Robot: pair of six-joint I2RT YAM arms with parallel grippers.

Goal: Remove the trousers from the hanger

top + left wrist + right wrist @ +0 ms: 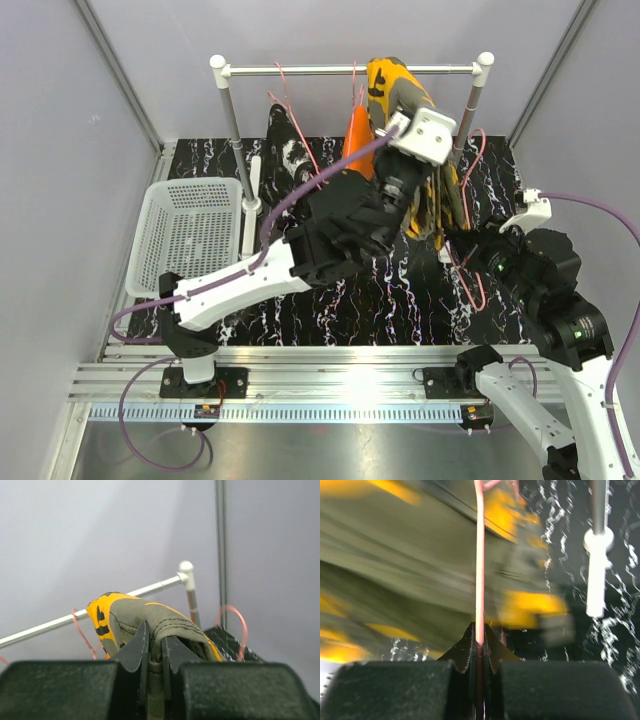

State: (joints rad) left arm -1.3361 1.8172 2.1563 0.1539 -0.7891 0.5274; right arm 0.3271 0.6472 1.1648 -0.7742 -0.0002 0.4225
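Observation:
The yellow-orange and olive camouflage trousers (392, 85) hang from my left gripper, off their pink wire hanger (468, 272). My left gripper (392, 122) is shut on a top fold of these trousers (165, 622), just below the rail (100, 606). My right gripper (457, 238) is shut on the hanger's pink wire (479, 570), lower down to the right; the camouflage cloth (410, 565) shows blurred behind it. The plain orange trousers (358, 135) and the black white-splashed trousers (285, 140) hang to the left on their own hangers.
A white mesh basket (190, 240) stands at the left on the black marbled mat (340, 300). The rack's white posts (232, 120) (478, 90) rise at both ends of the rail. Grey walls close in left, right and behind.

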